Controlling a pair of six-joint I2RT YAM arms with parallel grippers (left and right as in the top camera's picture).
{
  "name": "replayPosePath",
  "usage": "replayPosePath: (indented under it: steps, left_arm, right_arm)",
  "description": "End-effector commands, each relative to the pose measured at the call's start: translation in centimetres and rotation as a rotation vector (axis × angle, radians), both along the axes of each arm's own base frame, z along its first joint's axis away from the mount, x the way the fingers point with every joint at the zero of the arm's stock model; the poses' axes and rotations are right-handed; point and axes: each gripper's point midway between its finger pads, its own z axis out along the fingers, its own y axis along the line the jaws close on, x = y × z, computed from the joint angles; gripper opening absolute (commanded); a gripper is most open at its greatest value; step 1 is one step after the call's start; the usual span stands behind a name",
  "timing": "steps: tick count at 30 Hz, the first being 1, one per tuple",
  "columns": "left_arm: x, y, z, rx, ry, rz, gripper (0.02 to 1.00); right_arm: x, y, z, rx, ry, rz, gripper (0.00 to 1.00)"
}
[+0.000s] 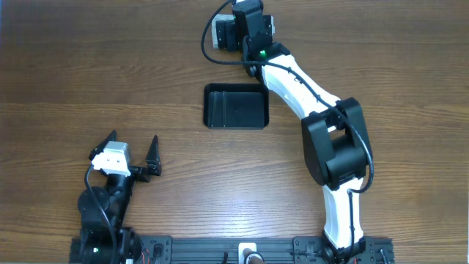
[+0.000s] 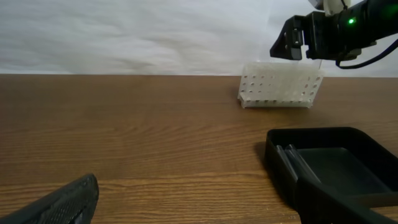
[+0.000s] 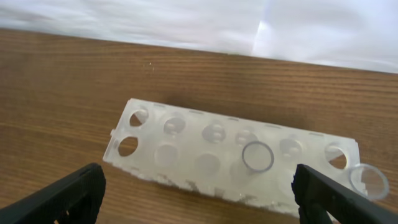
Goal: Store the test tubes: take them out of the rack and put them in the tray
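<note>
Spread jaws of the right gripper (image 3: 196, 169) hang over the rack (image 3: 186, 149), left gripper (image 1: 133, 150) likewise spread; seemingly the picking step, next straddle a tube (image 3: 257, 156) and pinch.

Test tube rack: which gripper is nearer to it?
Right. The right gripper hangs over the test tube rack; the left gripper is far off, on the tray's other side.
</note>
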Motion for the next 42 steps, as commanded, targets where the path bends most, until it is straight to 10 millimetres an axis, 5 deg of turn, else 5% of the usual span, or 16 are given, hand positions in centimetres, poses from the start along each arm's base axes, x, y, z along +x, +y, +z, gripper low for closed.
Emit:
replayPosePath:
  steps: [1, 14, 42]
  left_arm:
    - [0.0, -0.1, -0.1, -0.012, -0.001, -0.006, 1.0]
    - [0.0, -0.1, -0.1, -0.012, -0.001, -0.006, 1.0]
    - [0.0, -0.1, -0.1, -0.012, -0.001, -0.006, 1.0]
  right_arm:
    - [1.3, -0.9, -0.1, -0.007, -0.028, -0.048, 0.95]
    - [2.2, -1.4, -1.6, 0.003, -0.033, -0.065, 0.838]
    - [2.7, -2.3, -1.1, -0.007, -0.065, -0.116, 0.321]
